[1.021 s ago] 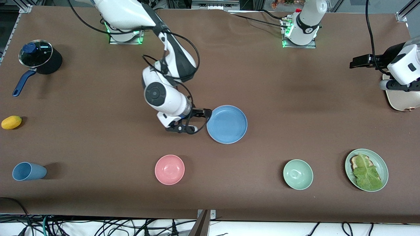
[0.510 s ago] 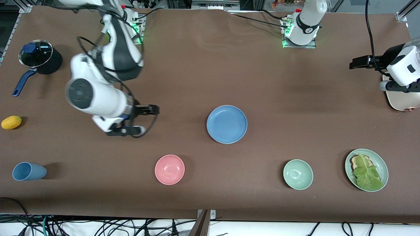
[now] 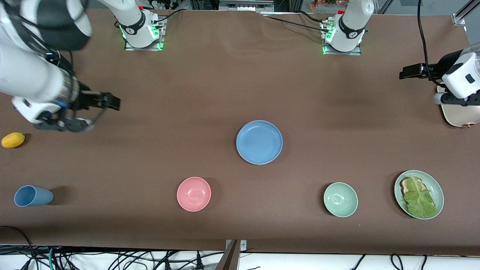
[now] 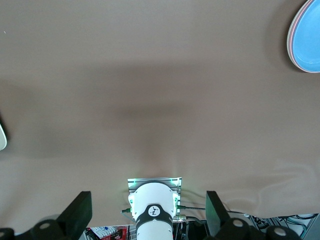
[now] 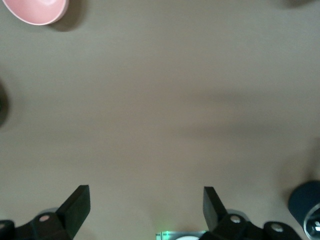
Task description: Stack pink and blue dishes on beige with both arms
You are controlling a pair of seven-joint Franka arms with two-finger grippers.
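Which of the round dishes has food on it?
The pale green plate at the left arm's end of the table, near the front camera: it holds lettuce on bread. The blue plate, pink bowl and green bowl hold nothing.

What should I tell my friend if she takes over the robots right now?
Left end effector: open, holding nothing, up beside the beige plate.
Right end effector: open, holding nothing, over the table toward the right arm's end.
Blue plate: mid-table, and the left wrist view shows the pink plate as a rim under it.
Beige plate: at the left arm's end, partly hidden by that arm.
Done: blue appears stacked on pink.
Left: get that pair onto the beige plate.
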